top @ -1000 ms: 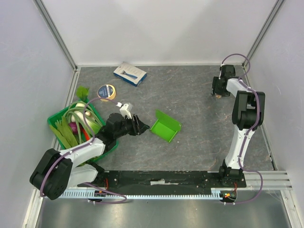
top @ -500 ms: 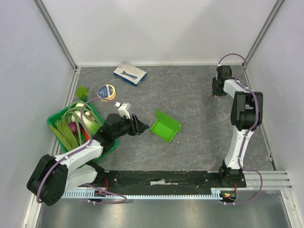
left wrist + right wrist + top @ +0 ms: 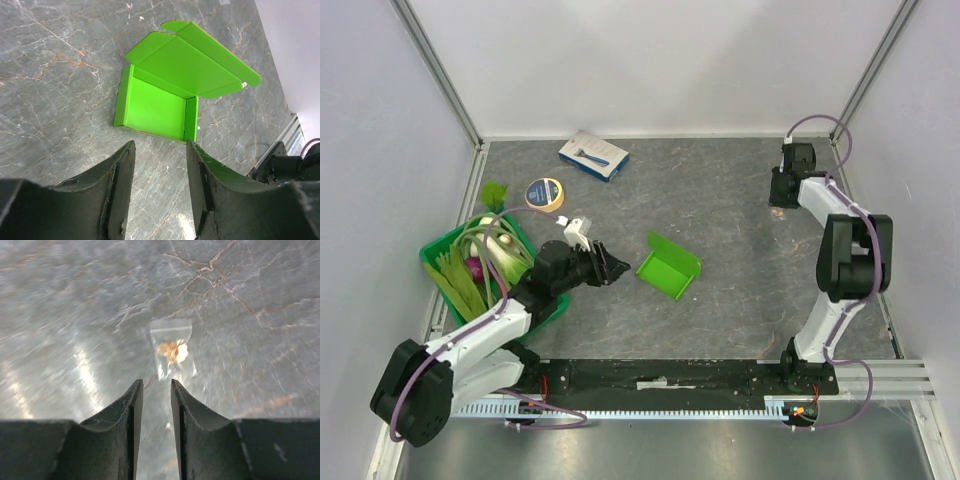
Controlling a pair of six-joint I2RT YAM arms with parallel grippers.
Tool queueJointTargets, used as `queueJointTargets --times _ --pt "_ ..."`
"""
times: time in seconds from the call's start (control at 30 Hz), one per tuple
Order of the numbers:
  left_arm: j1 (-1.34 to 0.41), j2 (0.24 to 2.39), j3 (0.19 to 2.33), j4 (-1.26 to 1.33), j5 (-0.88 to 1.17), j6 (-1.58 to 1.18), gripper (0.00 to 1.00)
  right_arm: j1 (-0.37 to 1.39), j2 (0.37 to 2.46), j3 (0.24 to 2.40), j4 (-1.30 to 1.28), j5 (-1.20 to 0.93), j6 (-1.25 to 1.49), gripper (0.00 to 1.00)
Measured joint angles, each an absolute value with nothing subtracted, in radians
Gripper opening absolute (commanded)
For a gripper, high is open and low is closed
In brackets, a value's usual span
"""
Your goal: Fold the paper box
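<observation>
**Left gripper is pointing at the paper box, jaws released and carrying nothing.**
The box is lying mid-desk just ahead of the fingers, with its tray open and its lid flap raised on the side away from them. For a clean fold, I judge the gripper should be catching that flap near its free edge and pressing it evenly over the tray, without creasing the thin card or sliding the box. The right gripper, narrowly parted and empty, is hovering over a small clear bag well apart.

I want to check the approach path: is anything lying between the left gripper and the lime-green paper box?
Nothing visible does. Only bare table lies between the left gripper and the paper box, which sits just ahead of the open jaws.
</observation>
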State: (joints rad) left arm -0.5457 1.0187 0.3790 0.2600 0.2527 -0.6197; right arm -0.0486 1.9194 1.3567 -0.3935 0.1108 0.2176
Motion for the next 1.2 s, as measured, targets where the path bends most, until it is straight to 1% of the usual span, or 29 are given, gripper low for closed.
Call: queueJointTargets --times 0.1,0.17,0.23,0.27,0.3,0.33,0.4,0.43,0.47,0.6,0.7,0.77,0.93,1.2 --pt "-0.546 0.961 0.379 0.224 0.226 -0.619 0.53 0.002 1.761 1.309 -0.416 0.112 0.220 0.38" --pt "-0.545 0.918 0.380 0.195 0.206 -0.618 0.54 0.073 1.636 1.290 -0.420 0.130 0.211 0.48" --pt "-0.545 0.885 0.381 0.171 0.192 -0.617 0.54 0.134 1.544 1.291 -0.418 0.139 0.204 0.60" --pt "-0.546 0.871 0.381 0.161 0.184 -0.617 0.54 0.150 1.513 1.292 -0.416 0.139 0.200 0.63" --pt "-0.546 0.860 0.381 0.152 0.183 -0.617 0.54 0.152 1.496 1.297 -0.416 0.140 0.199 0.65" --pt "-0.545 0.852 0.381 0.147 0.183 -0.617 0.54 0.139 1.495 1.303 -0.416 0.138 0.196 0.69" --pt "-0.545 0.844 0.381 0.138 0.184 -0.618 0.57 0.086 1.542 1.328 -0.415 0.127 0.194 0.73" --pt "-0.545 0.841 0.381 0.134 0.187 -0.619 0.59 0.054 1.592 1.346 -0.418 0.126 0.194 0.77" --pt "-0.545 0.839 0.381 0.130 0.192 -0.620 0.61 0.032 1.644 1.361 -0.419 0.127 0.192 0.77" --pt "-0.545 0.835 0.381 0.125 0.228 -0.630 0.63 -0.044 1.866 1.404 -0.445 0.128 0.178 0.80" --pt "-0.546 0.828 0.381 0.115 0.263 -0.640 0.64 -0.080 1.966 1.408 -0.495 0.110 0.163 0.79" --pt "-0.546 0.822 0.381 0.104 0.293 -0.648 0.66 -0.097 2.014 1.440 -0.531 0.097 0.152 0.77" --pt "-0.546 0.810 0.381 0.083 0.357 -0.658 0.67 -0.106 2.074 1.540 -0.558 0.068 0.123 0.72" --pt "-0.546 0.782 0.405 0.031 0.396 -0.658 0.67 -0.088 2.080 1.549 -0.554 0.046 0.103 0.68"
